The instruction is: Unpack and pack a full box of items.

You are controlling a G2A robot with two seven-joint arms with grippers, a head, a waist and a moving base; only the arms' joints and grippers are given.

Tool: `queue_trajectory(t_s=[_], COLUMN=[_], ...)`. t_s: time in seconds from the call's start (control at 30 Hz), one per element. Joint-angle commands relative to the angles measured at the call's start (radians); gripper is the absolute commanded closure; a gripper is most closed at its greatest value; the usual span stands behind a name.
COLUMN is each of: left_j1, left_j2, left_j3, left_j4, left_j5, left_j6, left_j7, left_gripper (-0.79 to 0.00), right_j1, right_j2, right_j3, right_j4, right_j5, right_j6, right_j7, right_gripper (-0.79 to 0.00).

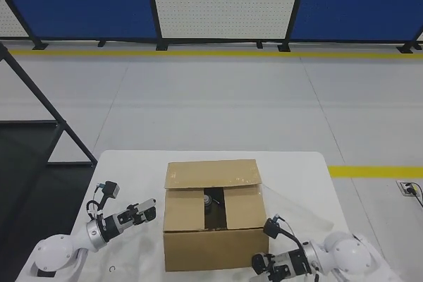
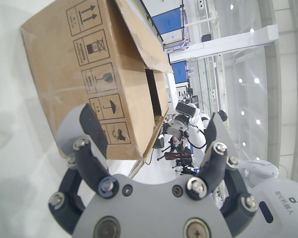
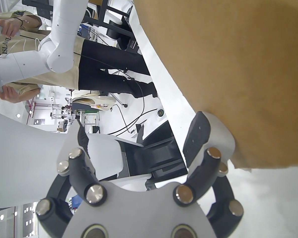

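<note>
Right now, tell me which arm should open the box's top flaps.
Probably right. The left gripper is open and faces the box side but is still; the right gripper is moving at its front corner, pointing past it.

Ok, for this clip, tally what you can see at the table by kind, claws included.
Cardboard box: 1
Light grey-topped item seen through the gap between the box flaps: 1 (anything else inside is hidden)
Claws: 2 (left claw, right claw, both open)
Total: 4
</note>
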Motion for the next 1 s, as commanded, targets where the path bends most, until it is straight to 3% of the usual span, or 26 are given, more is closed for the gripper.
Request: queue_trajectory(t_s=[0.0,0.27,0.43,0.6,0.97], left_j1=[0.0,0.0,0.0,0.0,0.002], left_j2=[0.0,0.0,0.0,0.0,0.0], left_j3=[0.0,0.0,0.0,0.0,0.001], left_j4=[0.0,0.0,0.0,0.0,0.002], left_j5=[0.0,0.0,0.0,0.0,0.002], left_j6=[0.0,0.0,0.0,0.0,0.004], left_j7=[0.0,0.0,0.0,0.0,0.006], left_gripper=[-0.785,-0.785,-0.785,-0.785,-0.785], right_j1=[-0.009,-0.066,-0.012,0.102,0.102], right_j2=[0.009,0.048,0.04,0.017,0.017], right_j3=[0.03,0.173,0.156,0.097,0.097], right_j4=[-0.04,-0.232,-0.235,-0.139,-0.139], right_j5=[0.002,0.039,0.03,0.122,0.122], right_j6=[-0.008,-0.016,0.197,0.365,0.365], right_j7=[-0.003,-0.031,-0.173,-0.304,-0.304], right_gripper=[-0.785,-0.785,-0.785,-0.785,-0.785])
